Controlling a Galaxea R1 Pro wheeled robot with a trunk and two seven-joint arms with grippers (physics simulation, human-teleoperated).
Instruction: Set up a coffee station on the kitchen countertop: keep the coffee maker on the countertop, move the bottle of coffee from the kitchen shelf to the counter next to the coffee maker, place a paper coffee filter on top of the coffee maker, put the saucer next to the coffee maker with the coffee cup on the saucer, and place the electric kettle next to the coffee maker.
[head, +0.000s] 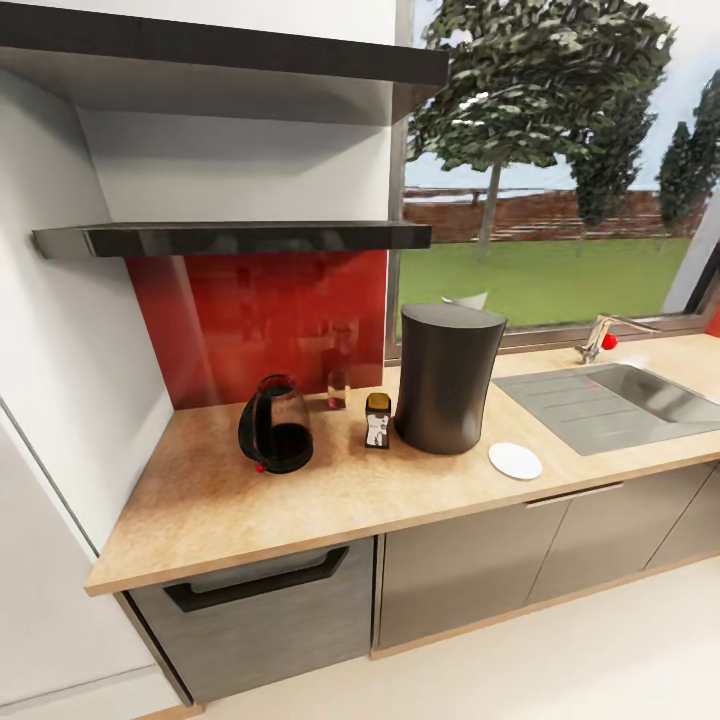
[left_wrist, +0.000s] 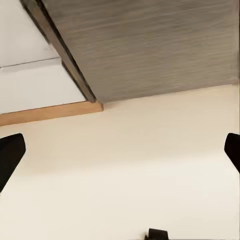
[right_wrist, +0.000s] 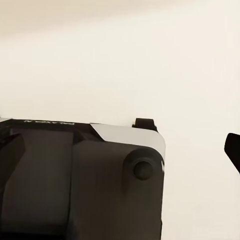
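Observation:
In the head view the dark, tall coffee maker (head: 447, 378) stands on the wooden countertop (head: 330, 500). Just left of it, almost touching, is the small bottle of coffee (head: 377, 420) with a golden-yellow lid. Further left sits the glass electric kettle (head: 275, 437) with its black handle. The white saucer (head: 515, 460) lies flat at the coffee maker's right front. A small white shape (head: 470, 298) peeks past the coffee maker's top rim; I cannot tell what it is. My left gripper (left_wrist: 120, 155) is open over bare floor, and my right gripper (right_wrist: 120, 150) is open too, hanging above the robot's base (right_wrist: 80, 190).
A sink (head: 615, 400) with a faucet (head: 598, 338) is set in the counter at the right. Two dark shelves (head: 235, 238) hang over the red backsplash (head: 260, 320). Grey cabinet fronts (head: 260, 610) run below the counter, above a pale floor (left_wrist: 125, 175).

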